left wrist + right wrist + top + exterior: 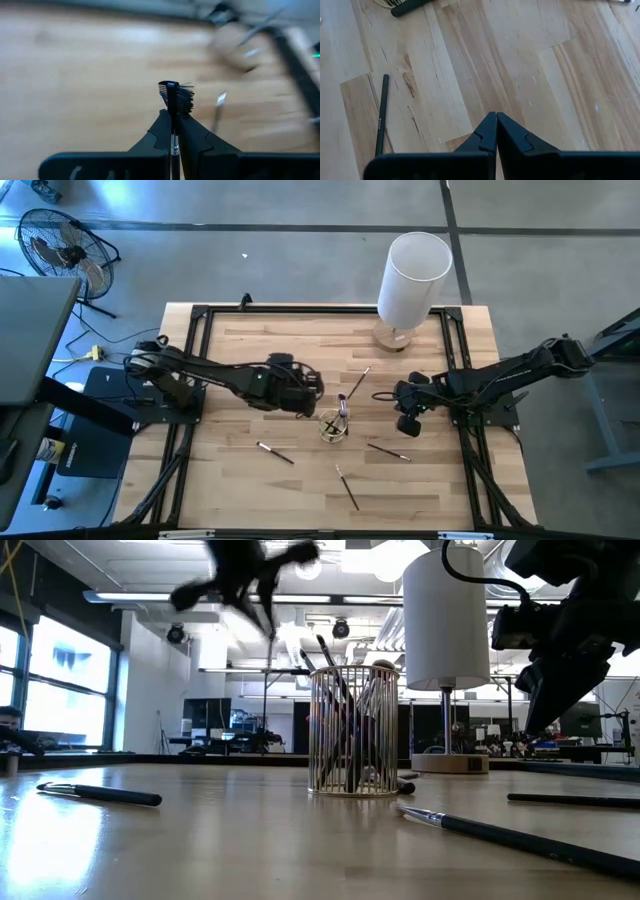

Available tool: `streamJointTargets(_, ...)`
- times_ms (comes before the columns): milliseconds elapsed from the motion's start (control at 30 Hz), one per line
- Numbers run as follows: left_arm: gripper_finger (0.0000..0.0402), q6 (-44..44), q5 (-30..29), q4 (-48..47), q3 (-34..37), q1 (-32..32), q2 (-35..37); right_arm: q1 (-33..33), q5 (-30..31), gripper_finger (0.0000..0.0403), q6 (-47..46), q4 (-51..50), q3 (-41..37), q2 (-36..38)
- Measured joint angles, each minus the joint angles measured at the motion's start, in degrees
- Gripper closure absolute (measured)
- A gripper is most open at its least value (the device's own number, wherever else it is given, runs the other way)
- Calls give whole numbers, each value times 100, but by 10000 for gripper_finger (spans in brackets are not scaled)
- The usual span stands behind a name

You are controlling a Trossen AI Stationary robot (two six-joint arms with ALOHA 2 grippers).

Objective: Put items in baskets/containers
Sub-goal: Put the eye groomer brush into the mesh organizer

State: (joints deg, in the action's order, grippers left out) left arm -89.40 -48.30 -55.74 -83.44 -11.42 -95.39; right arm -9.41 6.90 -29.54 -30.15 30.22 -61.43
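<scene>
Left gripper pinches a thin brush, its fingers pressed together on the handle with the dark comb-like bristle head standing clear above the fingertips. From above, that gripper sits near the middle of the wooden table, just beside the container, a small round cup that from table height reads as a ribbed, see-through holder already holding several brushes upright and leaning. More brushes lie loose on the boards around it: one toward the left arm's side, one near the table's front edge, one toward the right arm's side, and one between the cup and a tall white cylinder on a wooden base at the table's far edge. Right gripper hangs over bare wood with its fingers pressed together and empty, a dark brush handle lying nearby.
</scene>
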Motion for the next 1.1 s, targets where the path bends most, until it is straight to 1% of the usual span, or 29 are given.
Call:
streamJointTargets(100, 396, 1074, -485, 193, -511, -98, 9, -2, -2, 400, 0, 0, 0, 0)
streamJointTargets(167, 393, 1942, -582, 471, -767, -102, 9, 0, 0, 399, 0, 2, 0, 0)
streamJointTargets(200, 391, 2430, -522, 648, -873, -102, 9, -1, 0, 399, 0, 2, 0, 0)
streamJointTargets(267, 388, 3503, -150, 951, -1045, -100, 11, -2, 27, 401, 0, 4, 0, 0)
streamJointTargets(333, 386, 4242, 226, 1312, -1154, -96, 11, 0, 99, 401, 1, 4, 0, 0)
streamJointTargets(433, 386, 4905, 486, 2017, -1180, -98, 11, 0, 153, 399, 2, 4, 2, 0)
streamJointTargets(500, 393, 5271, 533, 2422, -1180, -98, -49, 0, 153, 399, 2, 2, 2, 0)
streamJointTargets(633, 396, 6428, 560, 3123, -1178, -182, -167, 0, 152, 401, 2, 4, 2, 0)
streamJointTargets(733, 396, 6865, 650, 3415, -1178, -289, -248, -2, 150, 400, 0, 4, 3, 0)
streamJointTargets(833, 396, 7177, 509, 3841, -995, -426, -249, 0, 151, 399, -14, 2, 2, 0)
streamJointTargets(1000, 396, 7385, 249, 5254, -37, -604, -252, -1, 148, 401, -5, 1, 2, 0)
streamJointTargets(1100, 396, 7582, 132, 6517, 626, -703, -251, 0, 116, 400, -4, 2, 2, 0)
